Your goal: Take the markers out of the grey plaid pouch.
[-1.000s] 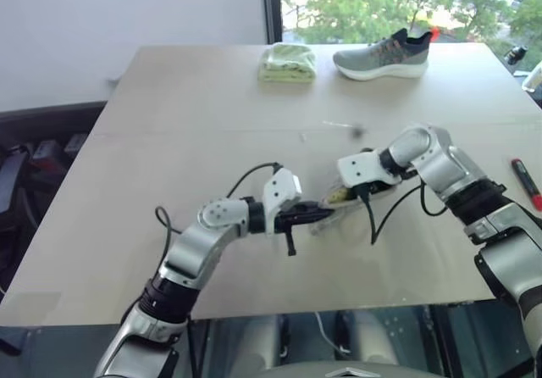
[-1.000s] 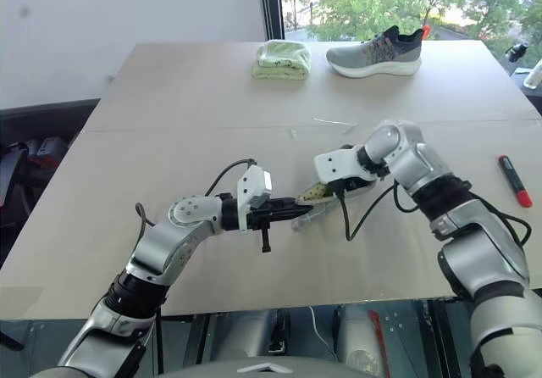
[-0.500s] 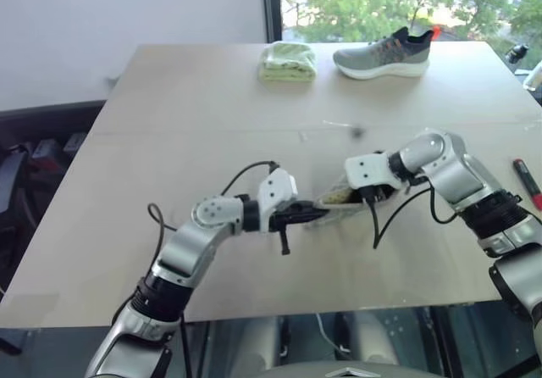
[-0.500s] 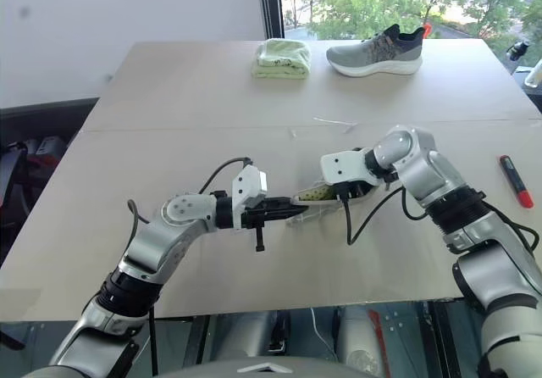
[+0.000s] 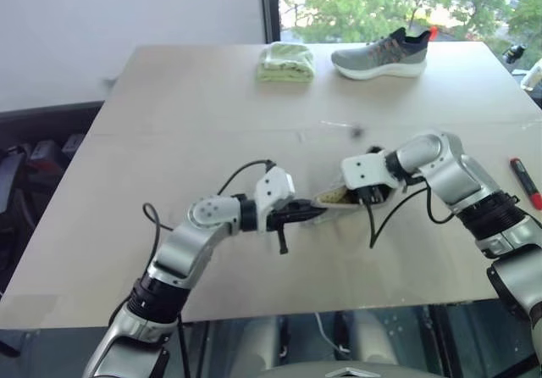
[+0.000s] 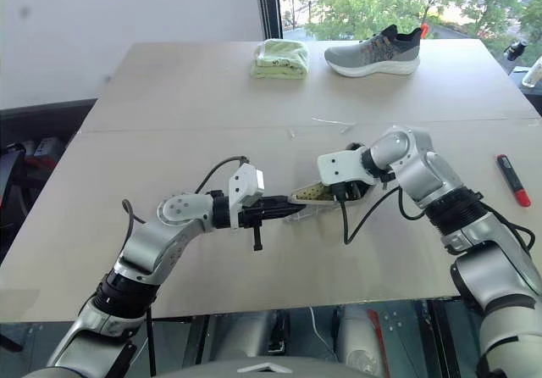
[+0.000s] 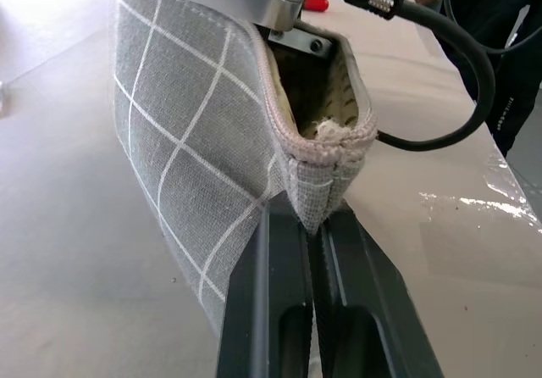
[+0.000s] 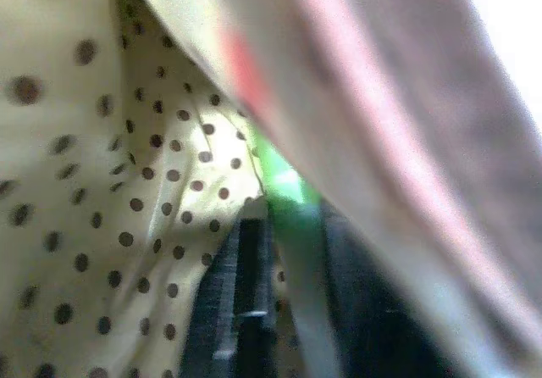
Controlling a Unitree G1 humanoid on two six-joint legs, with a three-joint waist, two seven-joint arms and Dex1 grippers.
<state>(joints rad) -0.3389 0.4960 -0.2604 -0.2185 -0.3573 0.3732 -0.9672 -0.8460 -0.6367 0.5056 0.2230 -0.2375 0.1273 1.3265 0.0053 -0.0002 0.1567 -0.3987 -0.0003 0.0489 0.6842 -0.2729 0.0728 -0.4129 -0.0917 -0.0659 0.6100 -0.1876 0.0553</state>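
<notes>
The grey plaid pouch point(image 5: 332, 202) is held just above the table's middle, its mouth open and its dotted yellowish lining showing. My left gripper point(image 7: 312, 225) is shut on the pouch's seamed end point(image 7: 326, 153), pointing toward my right hand. My right gripper point(image 8: 292, 251) reaches down into the pouch's mouth; its black fingers point(image 8: 241, 293) lie tight against either side of a lime green marker point(image 8: 288, 191). A red blur point(image 8: 241, 64) shows deeper in the pouch. Another marker, red point(image 5: 525, 183), lies on the table at the far right.
A grey sneaker point(image 5: 381, 54) and a folded pale green cloth point(image 5: 286, 62) sit at the table's far edge. The tan table point(image 5: 169, 141) runs wide on the left. Black cables hang from both wrists near the pouch.
My right elbow has swung out a little. Both hands and the pouch sit where they were.
</notes>
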